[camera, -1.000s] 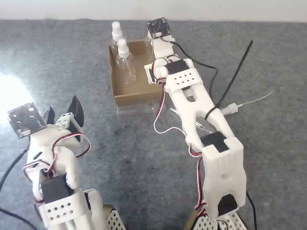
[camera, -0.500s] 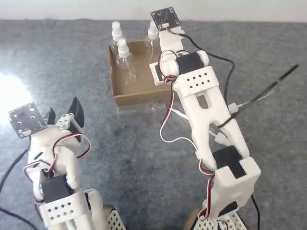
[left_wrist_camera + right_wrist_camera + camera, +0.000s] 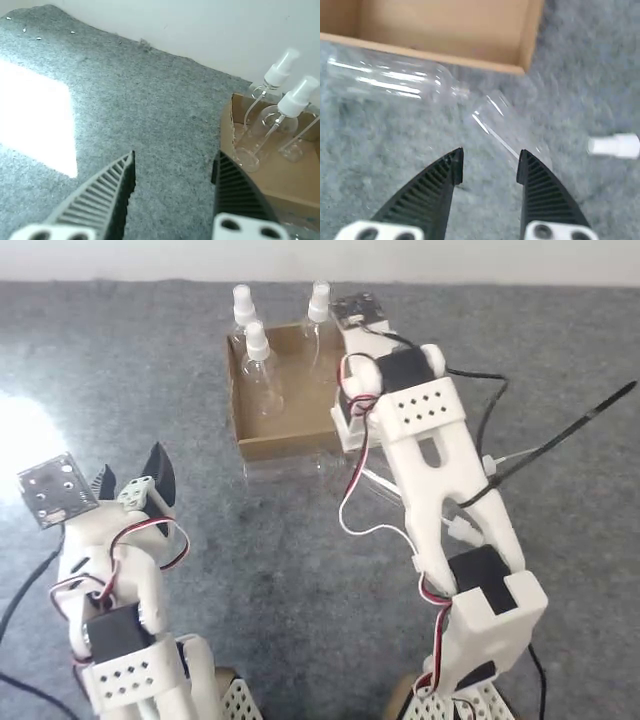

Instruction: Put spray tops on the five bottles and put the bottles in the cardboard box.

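Observation:
The cardboard box holds three clear bottles with white spray tops, standing upright; they also appear in the left wrist view. Two clear bottles without tops lie on the carpet just outside the box's near wall. A loose white spray top lies further off on the carpet. My right gripper hangs open above the second lying bottle, holding nothing. My left gripper is open and empty at the near left, far from the box.
Grey carpet covers the table. The right arm stretches along the box's right side, trailing red and white wires. A black cable tie sticks out to its right. Open carpet lies between the two arms.
The right arm has swung to the right and its wrist has shifted from over the box's inside to over its right wall, uncovering the third capped bottle. The left arm has not moved.

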`<action>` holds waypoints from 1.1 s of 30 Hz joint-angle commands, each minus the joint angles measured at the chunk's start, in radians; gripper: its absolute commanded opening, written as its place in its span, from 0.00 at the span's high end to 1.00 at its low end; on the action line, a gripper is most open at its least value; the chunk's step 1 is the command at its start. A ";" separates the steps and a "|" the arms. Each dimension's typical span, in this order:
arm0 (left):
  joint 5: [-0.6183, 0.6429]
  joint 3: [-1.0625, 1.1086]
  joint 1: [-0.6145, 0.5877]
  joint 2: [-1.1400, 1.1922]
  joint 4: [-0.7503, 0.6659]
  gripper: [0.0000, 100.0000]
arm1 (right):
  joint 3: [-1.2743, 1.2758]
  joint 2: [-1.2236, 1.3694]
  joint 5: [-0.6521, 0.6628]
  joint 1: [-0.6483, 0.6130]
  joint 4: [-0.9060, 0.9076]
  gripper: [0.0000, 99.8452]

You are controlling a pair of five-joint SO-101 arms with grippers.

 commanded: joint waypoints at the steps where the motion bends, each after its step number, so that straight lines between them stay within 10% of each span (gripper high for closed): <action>1: 0.009 -0.007 -0.002 -0.012 -0.028 0.77 | -0.046 -0.068 -0.014 0.104 0.027 0.85; 23: 0.009 -0.007 -0.002 -0.012 -0.028 0.77 | 0.439 0.036 -0.008 0.214 -0.455 0.86; 33: 0.009 -0.007 -0.003 -0.012 -0.028 0.77 | 0.589 -0.035 -0.006 0.099 -0.357 0.94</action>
